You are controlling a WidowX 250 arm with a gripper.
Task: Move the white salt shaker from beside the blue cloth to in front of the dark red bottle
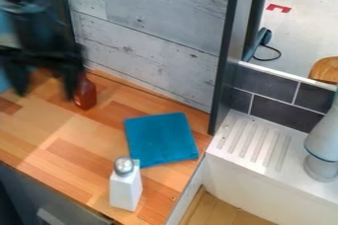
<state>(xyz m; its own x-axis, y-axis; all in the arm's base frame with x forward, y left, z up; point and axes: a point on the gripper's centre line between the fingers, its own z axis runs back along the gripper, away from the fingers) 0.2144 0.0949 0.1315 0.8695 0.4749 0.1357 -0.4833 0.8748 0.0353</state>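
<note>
"Bottle (86, 93), red-brown, is that what's next to the arm?"

"That's it, standing on the worktop (79, 142) near the foot of the plank wall (145, 31). The black claw (45, 92) hangs right by it, at the upper left of the view."

"Has it got hold of anything?"

"Nothing I can make out. Its two fingers are spread wide, with a good gap between them. One of them comes down just beside the bottle, but I can't tell from here whether they touch. The claw looks blurred to me."

"And the blue thing?"

"A cloth (160, 139), folded into a flat square and lying on the wood, well apart from the claw. At its near corner there's a white shaker (125, 189) with a silvery top, standing upright close to the front edge."

"What's past the end of the worktop?"

"A white sink (254, 142) with ridges along its top, and dark tiles (264, 87) behind it. A pale grey rounded thing (323, 145) stands on the sink, partly cut off at the side."

"Something wooden up there too?"

"Yes, a rounded wooden piece (324, 70) above the tiles. There's also a dark cord (267, 57) looped near the black upright post (228, 56)."
</note>
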